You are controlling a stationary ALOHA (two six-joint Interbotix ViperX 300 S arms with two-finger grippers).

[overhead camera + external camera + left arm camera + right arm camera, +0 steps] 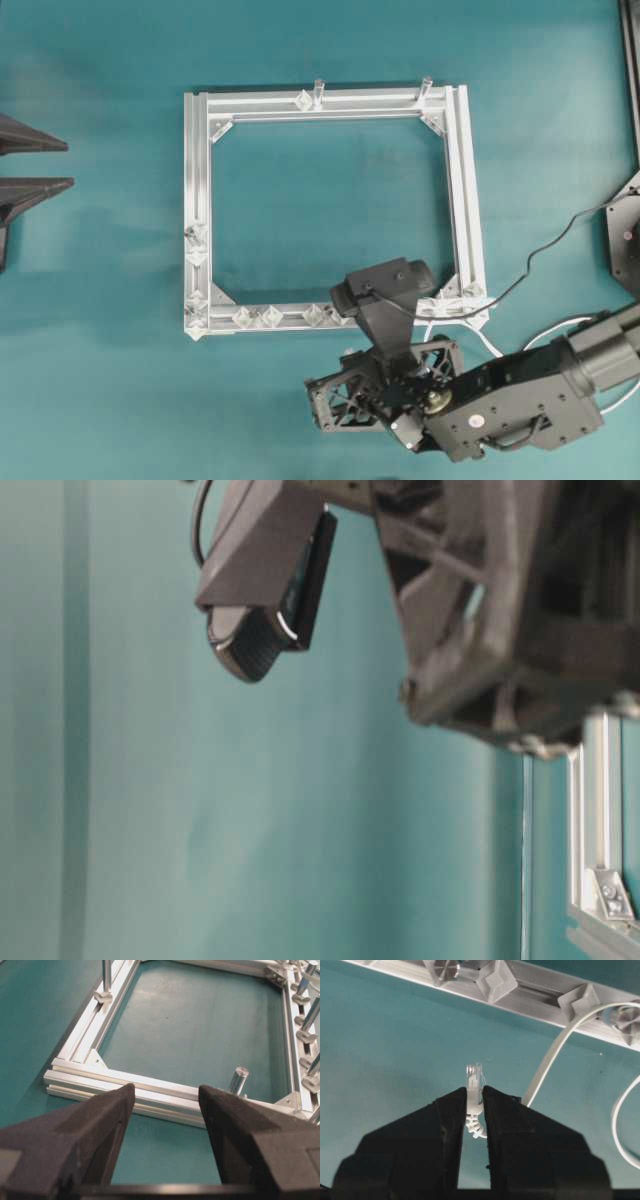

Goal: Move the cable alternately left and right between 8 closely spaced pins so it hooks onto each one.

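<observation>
On the green table [100, 400] lies a square metal frame [463, 200]; our right arm reaches over its near rail from the right side; our right gripper [474, 1094] pinches the small plug [474, 1080] at the end of the cable [550, 1060], with both black fingers [447, 1125] pressed on the plug's sides and the clear tip poking out past them; the ribbed bit of the plug sits between the fingers.

From the plug the white cable runs up toward the rail and bends around a pin [579, 1002] at the right of the wrist view; another loop of it curves down the right edge of that view; in the overhead view we see white cable [488, 340] lying on the table just near the frame's near right corner, close to a thin dark wire [545, 245] that goes off to the right.

More pins [270, 317] sit in pairs along the near rail and along the left rail [196, 250]; one more sits on the far rail beside two metal upright pegs [319, 90].

Our left gripper [166, 1105] rests at the far left of the table, apart from the frame; its two black fingers [100, 1125] are spread wide with nothing between them; through the gap we see a rail of the frame and a metal post [238, 1080].
</observation>
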